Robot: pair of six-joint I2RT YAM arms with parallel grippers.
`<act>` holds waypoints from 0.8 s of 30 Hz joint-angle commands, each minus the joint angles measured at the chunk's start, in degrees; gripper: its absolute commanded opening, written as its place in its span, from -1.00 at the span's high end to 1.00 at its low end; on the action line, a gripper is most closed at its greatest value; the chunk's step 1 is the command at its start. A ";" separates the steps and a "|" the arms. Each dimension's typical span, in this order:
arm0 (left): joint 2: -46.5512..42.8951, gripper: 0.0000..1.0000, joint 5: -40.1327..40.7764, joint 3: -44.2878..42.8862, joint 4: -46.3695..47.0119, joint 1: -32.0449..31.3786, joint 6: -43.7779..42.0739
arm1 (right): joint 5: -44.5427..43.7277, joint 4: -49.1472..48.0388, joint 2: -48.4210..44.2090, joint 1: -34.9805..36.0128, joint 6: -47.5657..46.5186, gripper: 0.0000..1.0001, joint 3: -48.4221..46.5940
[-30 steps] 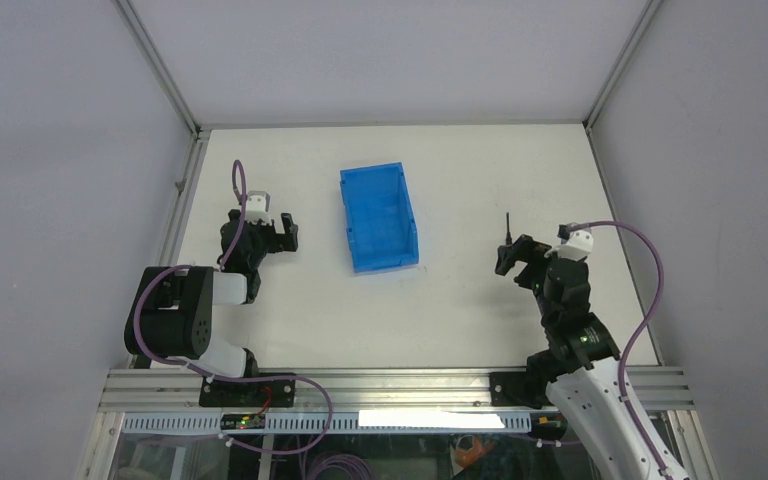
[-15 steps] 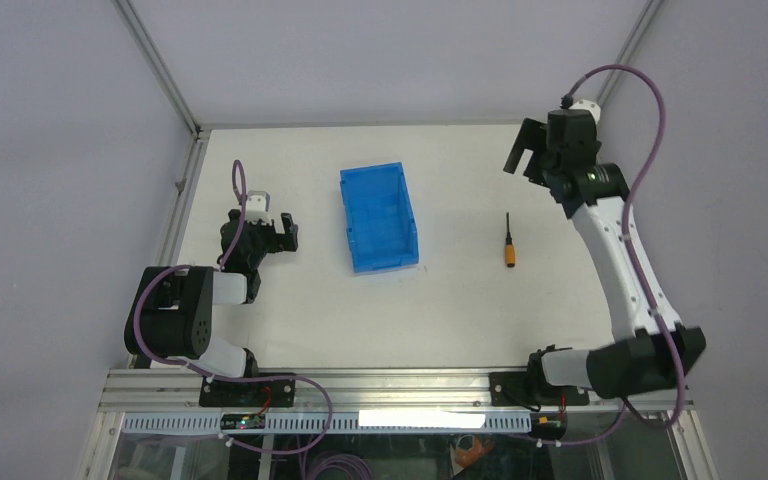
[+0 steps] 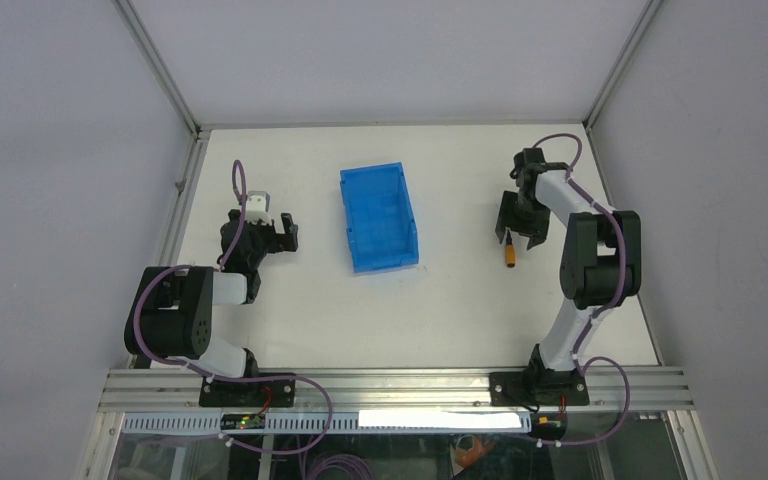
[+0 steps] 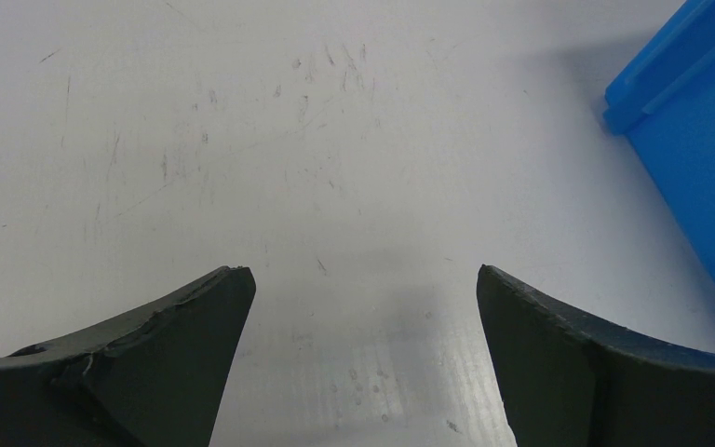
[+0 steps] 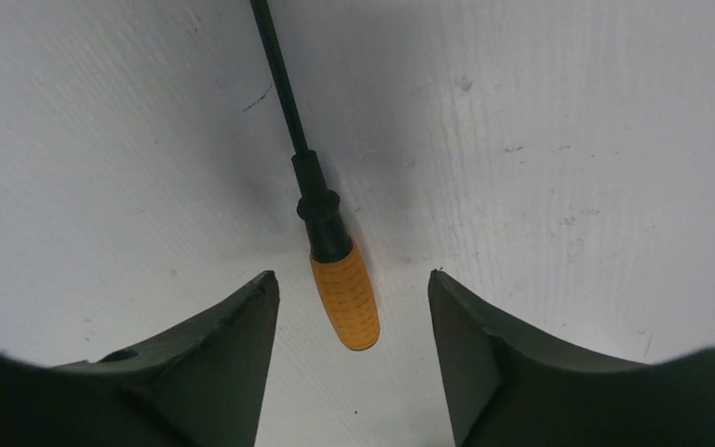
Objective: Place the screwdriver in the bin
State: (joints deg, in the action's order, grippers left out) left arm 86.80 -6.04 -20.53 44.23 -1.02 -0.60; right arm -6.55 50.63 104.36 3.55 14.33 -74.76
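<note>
One bin (image 3: pixel 378 218) is sitting on the table (image 3: pixel 460 300), upper middle of the top frame, long side running up and down with a slight tilt. Inside, only its ribbed blue floor is showing. In the left wrist view one bin (image 4: pixel 698 121) corner is poking in at the upper right edge, resting on the scratched table (image 4: pixel 289 140).

One screwdriver (image 3: pixel 510 260) is lying flat on the table, right of centre in the top frame and well apart from the bin, outside it. Its orange handle is pointing toward the bottom of the frame. The black shaft is running up under the gripper.

Two arms, two grippers. The right gripper (image 3: pixel 520 238) is hanging directly over the screwdriver, jaws spread. In the right wrist view the screwdriver (image 5: pixel 321 214) is lying between the fingers of the right gripper (image 5: pixel 349 279), handle end in the gap at lower centre and shaft leaving at the top edge. White table is showing on both sides of the handle, so the fingers are not touching it; this hand is released and gripping nothing.

The left gripper (image 3: pixel 285 235) is sitting left of the bin in the top frame, near it but apart. In the left wrist view the left gripper (image 4: pixel 362 270) is showing jaws wide apart, only bare table between the two dark fingertips. It is released too and holding nothing.
</note>
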 commanded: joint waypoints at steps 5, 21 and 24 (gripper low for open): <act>-0.23 -0.98 -0.63 -0.82 3.63 0.57 0.48 | 2.03 -3.47 5.39 -0.19 -2.82 0.26 0.85; -0.23 -0.98 -0.63 -0.82 3.63 0.57 0.48 | -2.01 15.43 -4.81 -0.13 -1.70 1.00 -15.36; -0.23 -0.98 -0.63 -0.82 3.63 0.57 0.48 | -0.67 17.82 -6.37 2.81 0.53 1.00 -20.87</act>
State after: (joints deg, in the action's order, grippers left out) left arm 86.80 -6.04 -20.53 44.23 -1.02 -0.60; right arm -7.84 62.37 103.77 3.81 12.14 -88.09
